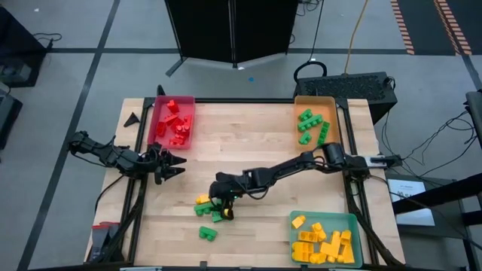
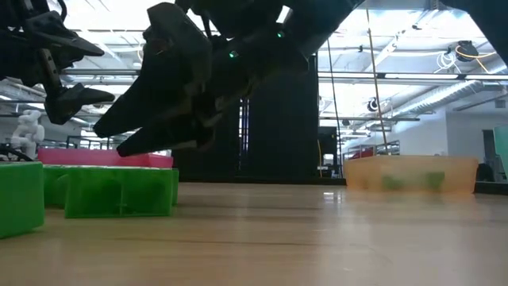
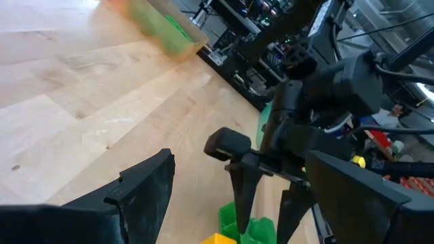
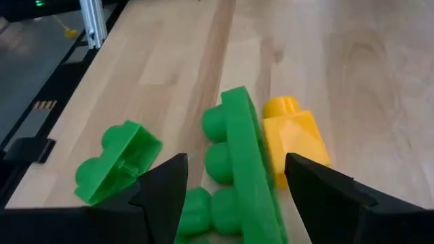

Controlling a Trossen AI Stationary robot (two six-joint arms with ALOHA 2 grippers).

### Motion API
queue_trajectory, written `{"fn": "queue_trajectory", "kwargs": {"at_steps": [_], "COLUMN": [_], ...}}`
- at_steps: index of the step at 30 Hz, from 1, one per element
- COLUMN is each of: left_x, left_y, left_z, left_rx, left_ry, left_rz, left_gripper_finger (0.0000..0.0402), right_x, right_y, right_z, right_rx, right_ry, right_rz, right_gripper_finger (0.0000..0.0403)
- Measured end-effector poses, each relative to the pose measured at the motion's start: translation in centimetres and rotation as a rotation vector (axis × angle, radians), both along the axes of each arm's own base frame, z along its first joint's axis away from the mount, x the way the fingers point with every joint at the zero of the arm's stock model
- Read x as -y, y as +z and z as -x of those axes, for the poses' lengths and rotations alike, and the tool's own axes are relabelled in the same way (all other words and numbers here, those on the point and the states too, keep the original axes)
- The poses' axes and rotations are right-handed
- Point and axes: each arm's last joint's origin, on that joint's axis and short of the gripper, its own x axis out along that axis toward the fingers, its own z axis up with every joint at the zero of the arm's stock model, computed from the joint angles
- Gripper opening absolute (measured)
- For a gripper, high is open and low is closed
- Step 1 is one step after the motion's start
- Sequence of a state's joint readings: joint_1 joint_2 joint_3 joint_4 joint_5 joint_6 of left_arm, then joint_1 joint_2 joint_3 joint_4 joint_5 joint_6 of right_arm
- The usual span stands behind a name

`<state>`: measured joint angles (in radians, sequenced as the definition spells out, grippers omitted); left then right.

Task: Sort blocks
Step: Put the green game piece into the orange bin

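The middle of the table (image 1: 248, 143) is bare wood, so a gripper can pass freely between the red tray (image 1: 160, 120) at 11 o'clock and the orange tray (image 1: 334, 113) at 1 o'clock. The right arm (image 1: 290, 167) lies across the centre from 3 o'clock and blocks the way there. The right gripper (image 1: 223, 207) stands with open fingers over a small pile of blocks (image 1: 209, 207) toward 7 o'clock, and nothing is between its fingers yet. The left gripper (image 1: 175, 165) waits at 9 o'clock, fingers apart. The teal tray (image 1: 354, 226) fills 5 o'clock. One green block (image 1: 207, 234) lies alone near the front edge.
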<state>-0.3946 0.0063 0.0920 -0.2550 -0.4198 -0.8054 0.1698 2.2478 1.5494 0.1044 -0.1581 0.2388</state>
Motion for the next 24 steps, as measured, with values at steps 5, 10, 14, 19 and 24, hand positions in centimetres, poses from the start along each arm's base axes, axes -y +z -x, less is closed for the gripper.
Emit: {"fn": "queue_trajectory", "kwargs": {"at_steps": [5, 10, 14, 19, 24], "left_x": [0.0, 0.0, 0.0, 0.0, 0.0], "left_y": [0.0, 0.0, 0.0, 0.0, 0.0], "left_z": [0.0, 0.0, 0.0, 0.0, 0.0], "left_rx": [0.0, 0.0, -0.001, -0.001, -0.001], "left_ry": [0.0, 0.0, 0.0, 0.0, 0.0], "left_rz": [-0.001, -0.001, -0.001, -0.001, -0.001], "left_gripper_finger": [0.0332, 0.0332, 0.0332, 0.0331, 0.0331], "right_x": [-0.9, -1.4, -1.2, -0.8, -0.7], "right_y": [-1.3, -3.3, -4.0, -4.2, -4.3], "right_z": [0.1, 0.2, 0.5, 0.9, 0.9], "right_rx": [-0.026, -0.078, -0.141, -0.194, -0.205], "right_ry": [-0.027, -0.033, -0.052, -0.093, -0.107], "right_rz": [0.04, 0.058, 0.083, 0.135, 0.145], "right_gripper_finger": [0.0242, 0.0242, 0.0242, 0.021, 0.0157]}}
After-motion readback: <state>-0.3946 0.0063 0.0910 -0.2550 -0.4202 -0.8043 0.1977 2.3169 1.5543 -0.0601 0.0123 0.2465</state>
